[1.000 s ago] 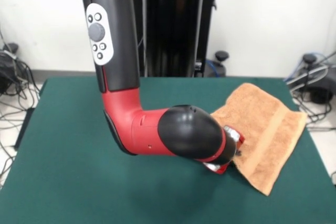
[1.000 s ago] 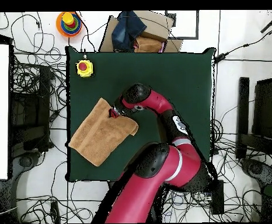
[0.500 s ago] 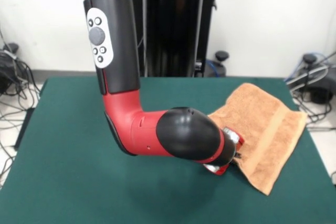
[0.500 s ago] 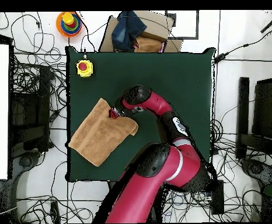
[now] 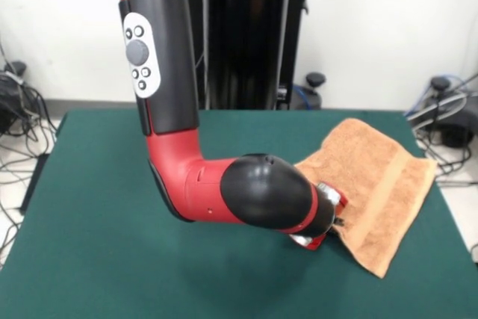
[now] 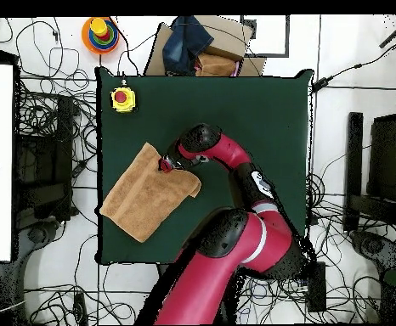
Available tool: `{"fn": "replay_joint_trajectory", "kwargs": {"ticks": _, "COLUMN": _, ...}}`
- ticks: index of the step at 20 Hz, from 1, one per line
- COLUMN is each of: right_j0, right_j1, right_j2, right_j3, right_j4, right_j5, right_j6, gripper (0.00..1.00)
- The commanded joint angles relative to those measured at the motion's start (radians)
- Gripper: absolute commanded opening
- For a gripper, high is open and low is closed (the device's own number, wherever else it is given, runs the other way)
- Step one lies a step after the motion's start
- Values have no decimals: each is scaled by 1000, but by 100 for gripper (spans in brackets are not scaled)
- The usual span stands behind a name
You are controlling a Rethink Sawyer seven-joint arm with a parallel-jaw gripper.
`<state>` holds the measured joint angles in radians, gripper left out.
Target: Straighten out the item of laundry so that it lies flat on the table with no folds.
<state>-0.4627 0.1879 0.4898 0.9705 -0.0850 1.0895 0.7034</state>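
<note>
almost nothing has moved since the earlier frame; only the arm's black wrist has crept a little across the front view. the towel [image 5: 377,188] lies at one side of the table [image 5: 104,207], folded double, one corner over the edge. to do this step well, i think the claw [image 5: 334,223] should drag the lifted edge outward, low and slow. it sits at the towel's edge; if it grips, i cannot tell.
</note>
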Motion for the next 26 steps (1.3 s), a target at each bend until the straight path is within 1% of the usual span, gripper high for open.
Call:
{"fn": "replay_joint_trajectory", "kwargs": {"ticks": 1, "right_j0": 46, "right_j1": 165, "right_j2": 97, "right_j3": 5, "right_j4": 5, "right_j5": -255, "right_j6": 41, "gripper": 0}}
{"fn": "replay_joint_trajectory", "kwargs": {"ticks": 9, "right_j0": 69, "right_j1": 210, "right_j2": 146, "right_j3": -35, "right_j4": 45, "right_j5": -285, "right_j6": 18, "gripper": 0}}
{"fn": "replay_joint_trajectory", "kwargs": {"ticks": 14, "right_j0": 96, "right_j1": 243, "right_j2": 182, "right_j3": -93, "right_j4": 72, "right_j5": -288, "right_j6": -4, "gripper": 0}}
{"fn": "replay_joint_trajectory", "kwargs": {"ticks": 22, "right_j0": 113, "right_j1": 259, "right_j2": 218, "right_j3": -103, "right_j4": 89, "right_j5": -302, "right_j6": -4, "gripper": 0}}
{"fn": "replay_joint_trajectory", "kwargs": {"ticks": 26, "right_j0": 138, "right_j1": 283, "right_j2": 248, "right_j3": -143, "right_j4": 104, "right_j5": -312, "right_j6": -10, "gripper": 0}}
